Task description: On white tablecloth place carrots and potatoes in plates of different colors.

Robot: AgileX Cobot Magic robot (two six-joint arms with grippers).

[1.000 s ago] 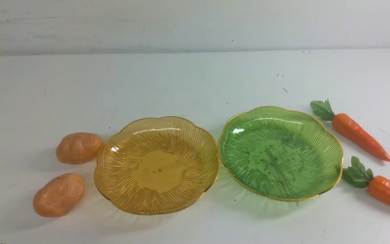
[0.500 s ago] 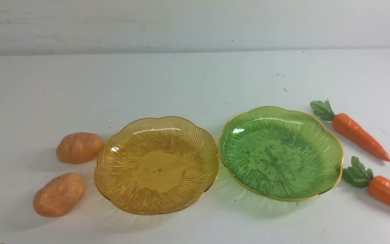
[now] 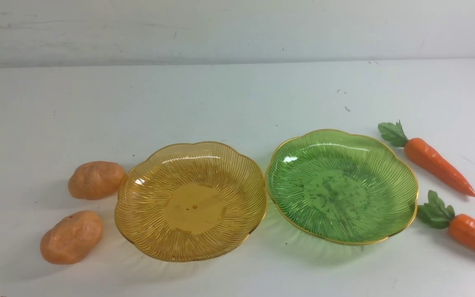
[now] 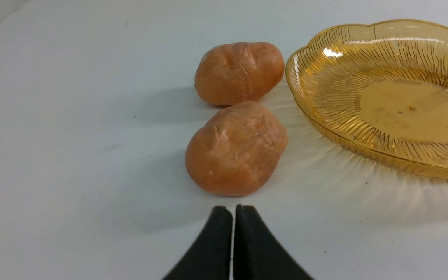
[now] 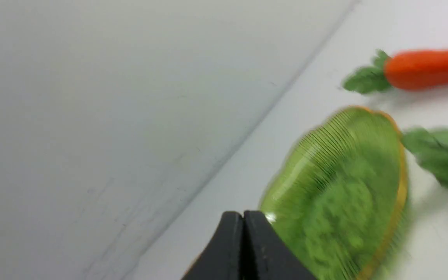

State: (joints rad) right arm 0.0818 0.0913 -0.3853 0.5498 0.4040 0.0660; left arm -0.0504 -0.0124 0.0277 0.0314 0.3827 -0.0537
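Observation:
On the white tablecloth [image 3: 229,99] an empty amber plate [image 3: 191,201] and an empty green plate [image 3: 341,186] stand side by side. Two potatoes [image 3: 96,180] [image 3: 71,236] lie left of the amber plate. Two carrots [image 3: 438,164] [image 3: 472,235] lie right of the green plate. Neither gripper shows in the front view. In the left wrist view my left gripper [image 4: 233,208] is shut and empty, just short of the nearer potato [image 4: 236,148]; the other potato [image 4: 239,72] and the amber plate [image 4: 325,77] lie beyond. In the blurred right wrist view my right gripper [image 5: 243,214] is shut and empty near the green plate [image 5: 340,194].
A pale wall [image 3: 237,29] rises behind the table's far edge. Both carrots show in the right wrist view, one in part and one by its leaves [image 5: 440,153]. Small dark specks dot the cloth.
Nothing has moved in the front view; plates, potatoes and carrots keep their places.

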